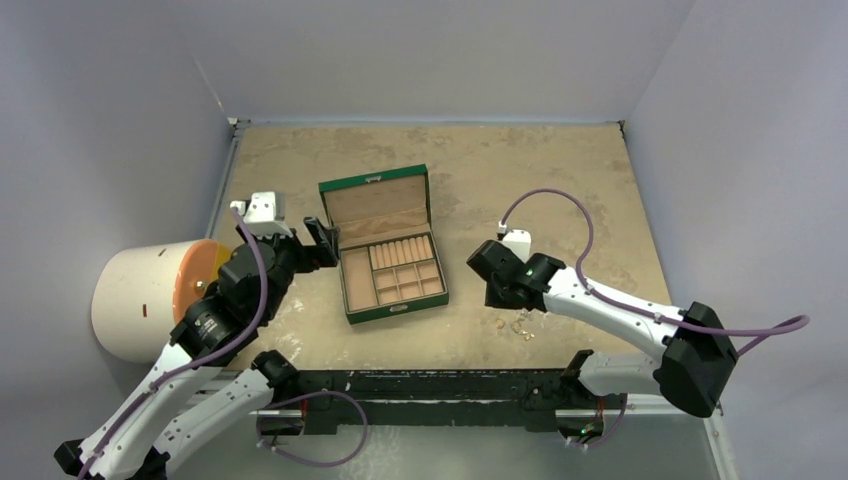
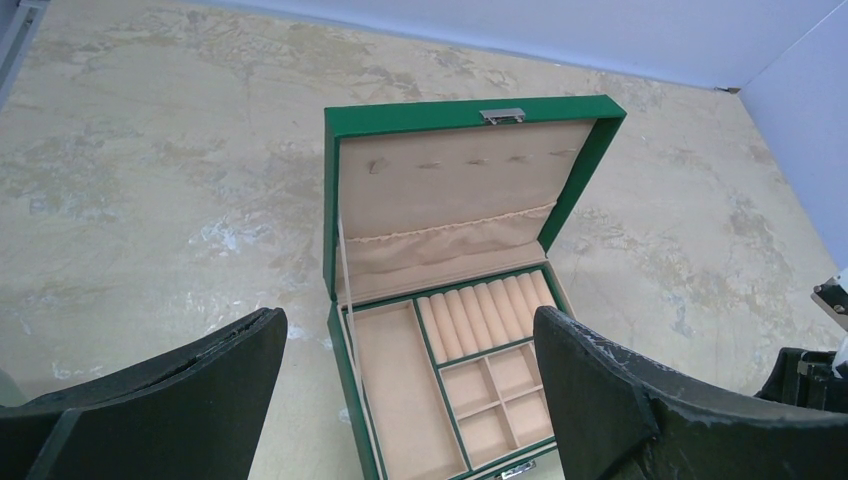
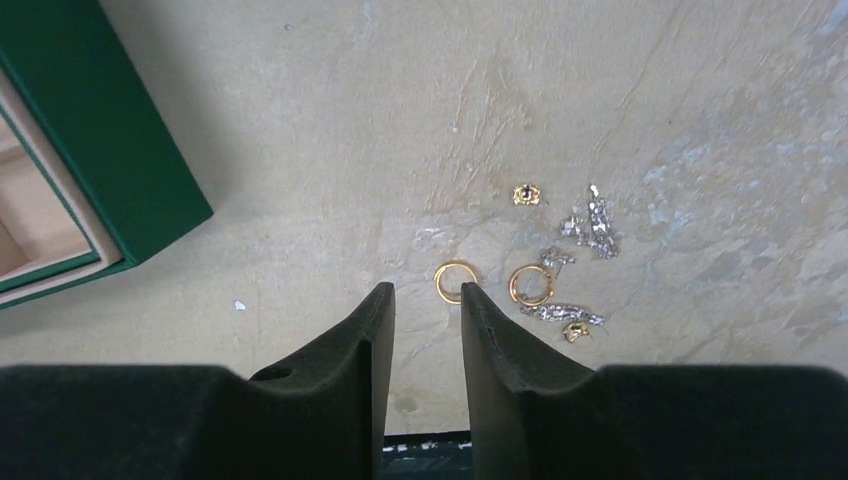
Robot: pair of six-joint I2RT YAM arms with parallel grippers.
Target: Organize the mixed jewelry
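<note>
Judging by how things lie, the sorting has barely begun. The mixed jewelry sits in one loose scatter on the worktop, at about 4 o'clock from the open green box and apart from it. The box's tan compartments look bare in the left wrist view, though one of that tool's fingers hides some of them. In the right wrist view the pieces can be told apart. A gold ring lies nearest, and a second gold ring lies just beside it at 3 o'clock. There is a small gold stud at about 1 o'clock from the first ring and a silvery cluster beyond the stud. A thin silvery piece and a tiny gold bit lie close under the second ring. The right tool hangs over the near edge of this scatter. Its jaws are narrowly parted with nothing between them, and both fingertips are still in the air above the first ring. The left tool is spread wide and empty, facing the box from its 9 o'clock side in the top view. Every visible piece remains to be lifted and placed, so nearly all the work is left, and that first ring is the likely starting pick.
</note>
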